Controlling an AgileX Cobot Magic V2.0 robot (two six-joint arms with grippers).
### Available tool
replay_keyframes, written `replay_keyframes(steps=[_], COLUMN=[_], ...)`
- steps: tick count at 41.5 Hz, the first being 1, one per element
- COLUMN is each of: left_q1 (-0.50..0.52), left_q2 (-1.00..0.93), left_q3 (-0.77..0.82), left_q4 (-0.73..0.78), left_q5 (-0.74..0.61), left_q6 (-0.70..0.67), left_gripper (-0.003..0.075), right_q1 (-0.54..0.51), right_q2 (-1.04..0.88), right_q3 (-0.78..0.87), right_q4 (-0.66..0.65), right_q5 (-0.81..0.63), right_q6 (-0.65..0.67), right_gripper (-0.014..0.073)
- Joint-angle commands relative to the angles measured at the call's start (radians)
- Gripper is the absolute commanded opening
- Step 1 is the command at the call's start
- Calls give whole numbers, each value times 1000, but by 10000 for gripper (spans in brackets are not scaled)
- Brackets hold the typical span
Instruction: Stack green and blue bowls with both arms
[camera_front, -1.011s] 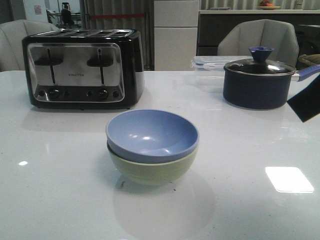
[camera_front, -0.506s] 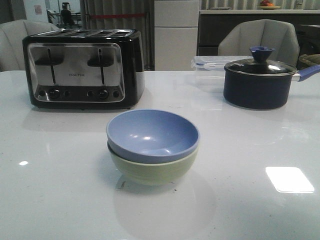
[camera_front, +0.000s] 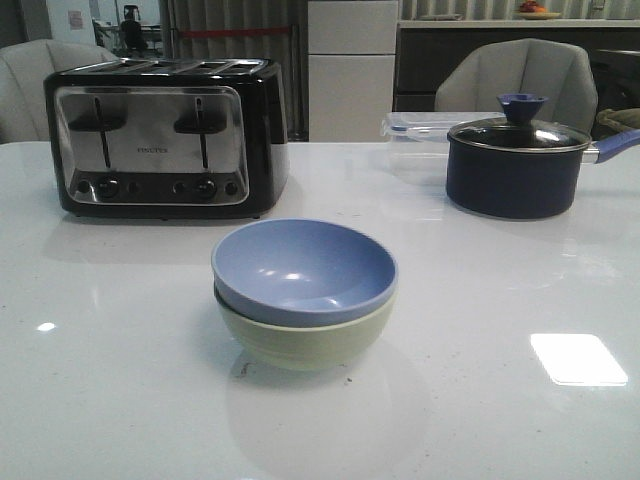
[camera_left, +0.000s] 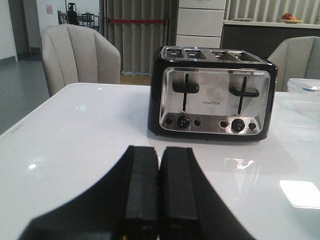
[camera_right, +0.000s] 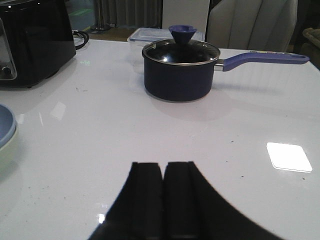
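The pale blue bowl (camera_front: 304, 267) sits nested inside the pale green bowl (camera_front: 305, 341) at the middle of the white table in the front view. Neither arm shows in the front view. In the left wrist view my left gripper (camera_left: 159, 150) is shut with nothing between its fingers, facing the toaster. My right gripper (camera_right: 163, 165) is shut and empty too; the rims of the stacked blue bowl (camera_right: 6, 129) and green bowl (camera_right: 7, 156) peek in at the edge of its view, well apart from the fingers.
A black and chrome toaster (camera_front: 165, 135) stands at the back left. A dark navy pot (camera_front: 516, 162) with a glass lid and blue handle stands at the back right, a clear plastic box (camera_front: 418, 126) behind it. Chairs stand beyond the table's far edge.
Earlier a black part of the right arm showed at the right edge of the front view; it has drawn back out of sight. The bowls have not moved.
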Motion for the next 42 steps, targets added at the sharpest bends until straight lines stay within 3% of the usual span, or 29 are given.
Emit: replay_keyframes(steps=[1, 4, 19, 27, 42], left_q1=[1, 1, 1, 1, 1], left_q2=[-20, -20, -20, -20, -20], left_q3=[5, 5, 5, 5, 5], left_q4=[0, 0, 0, 0, 0], left_q5=[-99, -99, -99, -99, -99], left_q6=[-8, -8, -8, -8, -8], left_gripper=[93, 93, 93, 93, 93], right_q1=[-8, -9, -10, -41, -40], right_q2=[-34, -38, -38, -38, -38], right_q3=[18, 52, 49, 49, 49], right_q4=[-6, -6, -6, -151, -157], right_q5=[-135, -192, -209, -257, -308], right_q6=[-12, -12, -7, 187, 187], right_gripper=[56, 56, 56, 56, 56])
